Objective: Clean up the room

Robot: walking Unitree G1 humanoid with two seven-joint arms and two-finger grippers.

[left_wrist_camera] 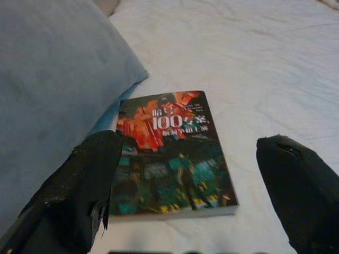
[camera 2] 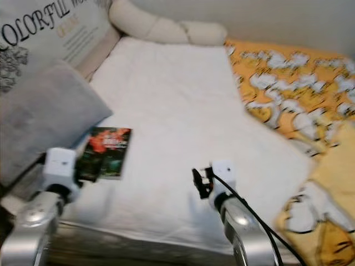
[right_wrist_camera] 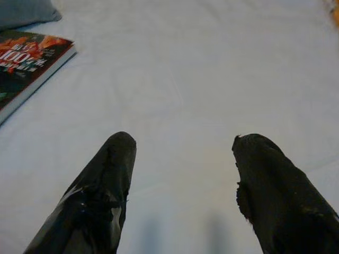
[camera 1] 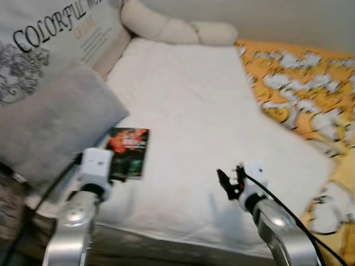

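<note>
The head views are soft with blur, so fine print is lost: the large printed cushion (camera 1: 39, 39) at the 10 o'clock corner is cut off by the frame, only part of its lettering readable. The yellow patterned blanket (camera 1: 299, 83) runs off the right edge from 1 to 4 o'clock. In the head views the left arm's white wrist housing hides the near left corner of the book (camera 1: 128, 153), and the left gripper (left_wrist_camera: 196, 196) itself is best seen in its wrist view, where its two black fingers (left_wrist_camera: 79, 190) stand wide apart with nothing between them; their bases are cut off at the frame's lower edge.

The book lies flat on the white bed sheet (camera 1: 188, 111), at about 8 o'clock in the head views, just beside the corner of the grey pillow (camera 1: 50, 122). Whether pillow and book touch cannot be told. Its long axis runs from 6 toward 12 o'clock, tilted slightly clockwise, with the red top of its cover toward the far end of the bed. The cover carries a white "100"; the other characters are too small to read.

The right gripper (right_wrist_camera: 183, 169) hovers over bare sheet at about 5 o'clock, well apart from the book, its fingers also spread and empty. A cream bolster (camera 1: 177, 27) lies along the headboard at 12 o'clock.
</note>
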